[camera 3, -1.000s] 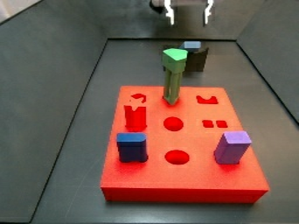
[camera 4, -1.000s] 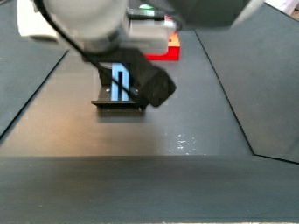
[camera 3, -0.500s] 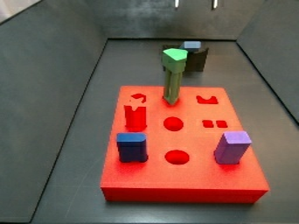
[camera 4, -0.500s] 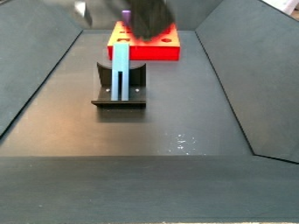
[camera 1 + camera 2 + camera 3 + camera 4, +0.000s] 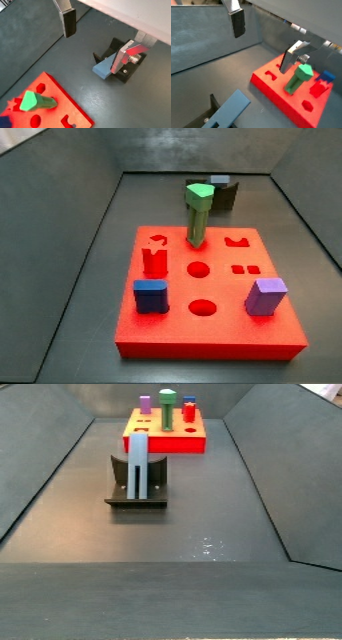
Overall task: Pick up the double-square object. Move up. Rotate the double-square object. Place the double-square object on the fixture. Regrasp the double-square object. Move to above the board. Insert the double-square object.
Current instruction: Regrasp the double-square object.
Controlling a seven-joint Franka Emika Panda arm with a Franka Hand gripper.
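- The dark grey surface (image 5: 201, 574) with sloped side walls fills both side views and carries everything else.
- The big flat bright-red square board (image 5: 207, 323) with round, square and odd-shaped cut-outs lies on the surface; in a side view (image 5: 167, 439) it sits at the far end, beyond the fixture.
- The tall green peg (image 5: 198, 216) stands upright in the board near its far edge, and shows in both wrist views (image 5: 33, 101) (image 5: 298, 79).
- The long slender slate-blue double-square object (image 5: 138, 466), with a groove down its length, rests on the fixture, well apart from the board; in a wrist view (image 5: 107, 65) it leans against the bracket, and its near end shows in another (image 5: 230, 111).
- The small dark grey-black L-shaped fixture (image 5: 136, 496) stands on the surface; in a side view (image 5: 225, 194) it sits behind the green peg.
- The claw (image 5: 97, 42) is seen only in the wrist views, high above the surface and clear of the bar; its flat silver fingers (image 5: 236, 20) with dark pads stand spread wide, released, with nothing between them.
- A purple block (image 5: 266, 296) stands in the board near its front right corner.
- A short dark-blue block (image 5: 150, 295) stands near the front left.
- A red star-shaped piece (image 5: 154, 259) stands just behind the dark-blue block.
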